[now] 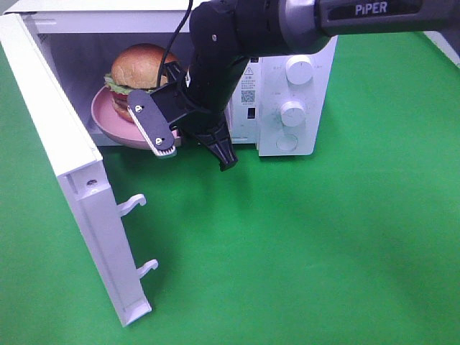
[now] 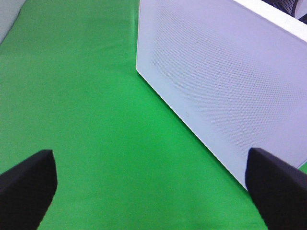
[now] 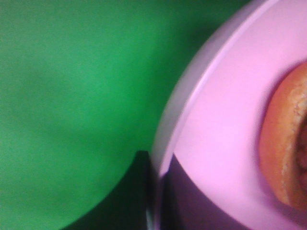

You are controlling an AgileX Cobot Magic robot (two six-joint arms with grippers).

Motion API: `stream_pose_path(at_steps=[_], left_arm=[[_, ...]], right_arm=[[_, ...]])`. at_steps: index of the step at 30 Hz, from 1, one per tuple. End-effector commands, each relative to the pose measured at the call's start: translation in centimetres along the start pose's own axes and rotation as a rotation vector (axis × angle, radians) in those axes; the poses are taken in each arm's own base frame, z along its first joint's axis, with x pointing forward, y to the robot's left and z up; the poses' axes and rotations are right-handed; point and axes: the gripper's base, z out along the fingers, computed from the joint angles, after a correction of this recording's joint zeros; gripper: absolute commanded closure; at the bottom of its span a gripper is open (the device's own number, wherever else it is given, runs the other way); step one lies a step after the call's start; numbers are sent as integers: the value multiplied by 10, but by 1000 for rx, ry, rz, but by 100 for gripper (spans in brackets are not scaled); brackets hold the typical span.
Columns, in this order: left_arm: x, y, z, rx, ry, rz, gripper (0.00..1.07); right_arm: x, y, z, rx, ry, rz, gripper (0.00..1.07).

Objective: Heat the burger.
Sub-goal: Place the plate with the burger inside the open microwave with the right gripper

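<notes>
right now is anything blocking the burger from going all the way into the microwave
Nothing visible does. The door is swung wide open, and the burger on its pink plate sits in the mouth of the microwave, with the right gripper shut on the rim. What shows of the cavity behind looks bare.

The right arm is glossy black with rounded joints, a grey band and white "PiPER" lettering on its upper link, and a thin black cable runs along it. The right tool shows a flat dark-grey finger plate with two silver screws and a pale edge, beside a tapered black piece. The left tool has two matte black, blunt fingers.
</notes>
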Motion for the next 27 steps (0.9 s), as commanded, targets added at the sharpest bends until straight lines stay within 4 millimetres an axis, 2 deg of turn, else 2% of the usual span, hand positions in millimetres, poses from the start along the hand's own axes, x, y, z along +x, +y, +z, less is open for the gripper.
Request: stream_pose_path(at_steps=[1, 14, 27], left_arm=[[1, 0, -2, 1, -20, 0, 7], [1, 0, -2, 1, -20, 0, 7], [1, 0, -2, 1, -20, 0, 7]], right_arm=[[-1, -14, -9, 90, -1, 11, 107], [-2, -38, 7, 119, 27, 43, 107], [-2, -47, 23, 132, 46, 26, 107]])
